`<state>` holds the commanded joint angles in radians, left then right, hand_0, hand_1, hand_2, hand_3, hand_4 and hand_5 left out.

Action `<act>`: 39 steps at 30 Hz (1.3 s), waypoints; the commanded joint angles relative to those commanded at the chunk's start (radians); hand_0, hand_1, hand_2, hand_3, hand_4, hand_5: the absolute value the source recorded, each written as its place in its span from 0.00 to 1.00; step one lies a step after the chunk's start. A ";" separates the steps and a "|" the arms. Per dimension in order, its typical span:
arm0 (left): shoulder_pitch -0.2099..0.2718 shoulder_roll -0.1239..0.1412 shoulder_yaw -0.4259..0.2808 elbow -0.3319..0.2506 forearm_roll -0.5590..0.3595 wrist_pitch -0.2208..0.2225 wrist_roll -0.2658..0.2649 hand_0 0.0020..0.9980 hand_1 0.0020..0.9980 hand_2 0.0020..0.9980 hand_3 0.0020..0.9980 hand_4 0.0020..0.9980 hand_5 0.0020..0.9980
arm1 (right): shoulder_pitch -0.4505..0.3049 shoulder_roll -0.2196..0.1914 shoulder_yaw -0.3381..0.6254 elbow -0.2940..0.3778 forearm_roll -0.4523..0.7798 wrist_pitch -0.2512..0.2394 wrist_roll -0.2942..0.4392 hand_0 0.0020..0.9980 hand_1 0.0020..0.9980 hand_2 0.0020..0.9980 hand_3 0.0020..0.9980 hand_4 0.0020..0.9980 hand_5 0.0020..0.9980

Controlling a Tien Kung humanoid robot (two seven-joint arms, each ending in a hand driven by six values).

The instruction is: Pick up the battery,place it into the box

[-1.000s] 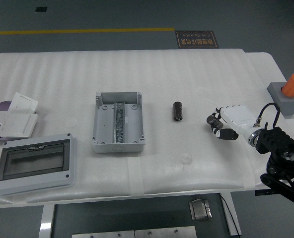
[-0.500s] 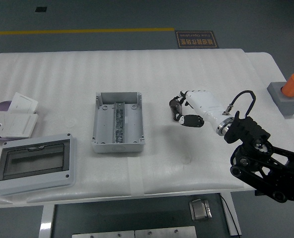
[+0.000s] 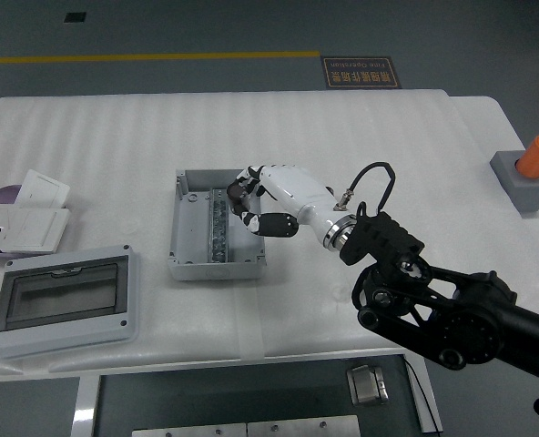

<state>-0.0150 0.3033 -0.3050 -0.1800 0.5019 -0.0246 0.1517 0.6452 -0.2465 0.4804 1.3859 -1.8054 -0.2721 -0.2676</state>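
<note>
The open grey box [image 3: 186,266] lies left of the table's middle, with a metal rail inside it. My right hand [image 3: 249,202], white with black fingertips, reaches in from the lower right and hovers over the box's right half. Its fingers are curled around the small dark battery [image 3: 238,192], which shows only partly between them. Another battery lies on the table, hidden under my right hand. My left arm is out of view.
A grey cover with a clear window [image 3: 65,300] lies at the front left. White parts and a disc [image 3: 24,214] lie at the left edge. A grey block with an orange cylinder [image 3: 532,173] stands at the far right.
My right hand already held a battery and carried it left, over the one lying on the table. It is now over the box.
</note>
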 joint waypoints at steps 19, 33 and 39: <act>-0.002 0.001 0.013 0.000 -0.009 -0.006 0.002 0.65 0.65 0.54 0.57 0.65 0.46 | 0.005 -0.006 -0.001 -0.041 0.052 0.053 -0.009 0.88 0.87 0.98 1.00 0.81 0.39; -0.012 0.002 0.043 0.000 -0.037 -0.006 -0.004 0.65 0.65 0.52 0.56 0.63 0.47 | 0.150 -0.153 -0.099 -0.241 0.090 0.131 -0.035 0.90 0.88 0.96 1.00 0.88 0.43; -0.016 0.003 0.058 0.000 -0.048 -0.005 -0.008 0.65 0.65 0.52 0.56 0.62 0.46 | 0.209 -0.156 -0.218 -0.322 0.112 0.167 -0.035 0.89 0.88 0.94 1.00 0.91 0.45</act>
<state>-0.0313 0.3063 -0.2472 -0.1800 0.4534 -0.0298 0.1438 0.8543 -0.4023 0.2627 1.0642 -1.6935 -0.1050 -0.3028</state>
